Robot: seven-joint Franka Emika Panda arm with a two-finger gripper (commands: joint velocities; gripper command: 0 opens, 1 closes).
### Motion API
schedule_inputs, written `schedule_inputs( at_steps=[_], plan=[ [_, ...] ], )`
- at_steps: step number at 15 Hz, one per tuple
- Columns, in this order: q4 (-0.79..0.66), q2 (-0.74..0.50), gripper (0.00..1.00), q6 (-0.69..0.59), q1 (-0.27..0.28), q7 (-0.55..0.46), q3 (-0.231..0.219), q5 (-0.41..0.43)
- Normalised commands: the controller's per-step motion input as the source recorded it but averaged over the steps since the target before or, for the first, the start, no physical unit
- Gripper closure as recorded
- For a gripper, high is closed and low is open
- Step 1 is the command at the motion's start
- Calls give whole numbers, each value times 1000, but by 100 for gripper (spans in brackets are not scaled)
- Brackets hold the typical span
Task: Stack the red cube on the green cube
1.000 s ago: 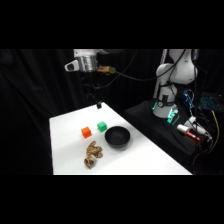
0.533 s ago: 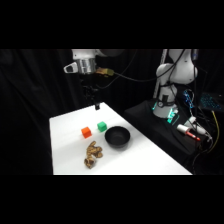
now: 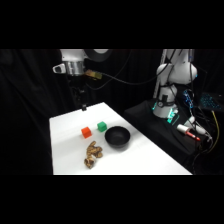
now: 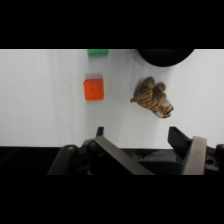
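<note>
Fingers of the gripper (image 4: 145, 137) stood spread apart at the wrist view's bottom, holding nothing. On the white worktop (image 3: 65, 145), the red cube (image 3: 86, 132) sat left of centre, the green cube (image 3: 102, 126) just right, then the black bowl (image 3: 116, 137).

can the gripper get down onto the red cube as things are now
Probably yes. The red cube sits alone on the table, apart from the green cube, the striped toy and the black bowl. The open gripper hangs above with nothing between.
</note>
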Motion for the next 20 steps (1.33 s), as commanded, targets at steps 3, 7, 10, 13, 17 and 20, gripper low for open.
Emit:
schedule_inputs(
  at_steps=[3, 7, 10, 13, 17, 20],
  plan=[
    [478, 376, 0, 13, -113, -147, 6, -37],
    [399, 326, 0, 10, -115, -150, 22, -33],
    [326, 273, 0, 8, -124, -185, 60, 8],
    [213, 192, 0, 37, -127, -239, 106, 39],
    [38, 107, 0, 124, -123, -272, 139, 82],
    [-84, 62, 0, 175, -140, -283, 152, 141]
  ],
)
